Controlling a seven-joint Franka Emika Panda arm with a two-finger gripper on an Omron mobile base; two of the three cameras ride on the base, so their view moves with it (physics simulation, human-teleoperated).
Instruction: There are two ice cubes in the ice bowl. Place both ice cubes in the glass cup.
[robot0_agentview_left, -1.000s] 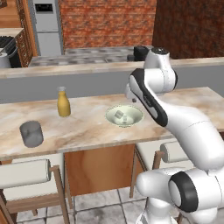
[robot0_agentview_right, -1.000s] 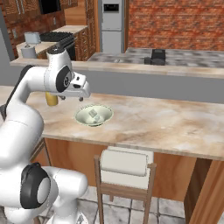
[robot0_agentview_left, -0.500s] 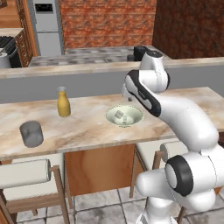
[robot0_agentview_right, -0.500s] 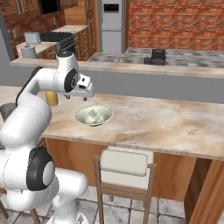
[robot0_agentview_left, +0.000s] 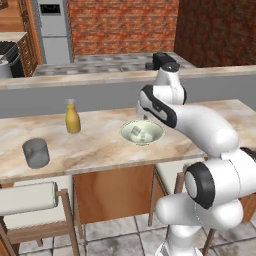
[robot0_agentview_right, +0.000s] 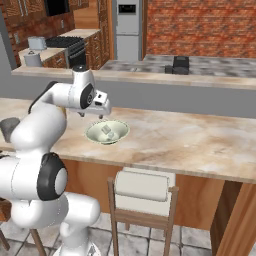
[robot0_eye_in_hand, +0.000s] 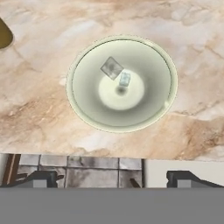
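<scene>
The ice bowl (robot0_agentview_left: 155, 131) (robot0_agentview_right: 118, 131) (robot0_eye_in_hand: 148, 100) sits near the counter's front edge. Both ice cubes lie in it, side by side near the middle: the larger one (robot0_eye_in_hand: 112, 68) (robot0_agentview_left: 136, 131) and the smaller one (robot0_eye_in_hand: 125, 78) (robot0_agentview_left: 144, 135). My gripper (robot0_agentview_right: 102, 115) (robot0_eye_in_hand: 116, 179) hangs open a little above the bowl's near-left rim, pointing down, with nothing between its fingertips (robot0_eye_in_hand: 43, 178). The glass cup (robot0_agentview_left: 36, 152) stands far to the left on the same counter, partly hidden behind my arm in the right base view (robot0_agentview_right: 6, 128).
A yellow bottle (robot0_agentview_left: 73, 117) (robot0_eye_in_hand: 3, 33) stands between the cup and the bowl, further back. Wooden stools (robot0_agentview_left: 30, 197) (robot0_agentview_right: 142, 186) are tucked under the counter's front edge. A raised back counter (robot0_agentview_left: 100, 75) carries a black appliance (robot0_agentview_right: 180, 64).
My arm has swung and its hand has come down and in toward the bowl. The bowl, ice cubes, cup and bottle have stayed put.
</scene>
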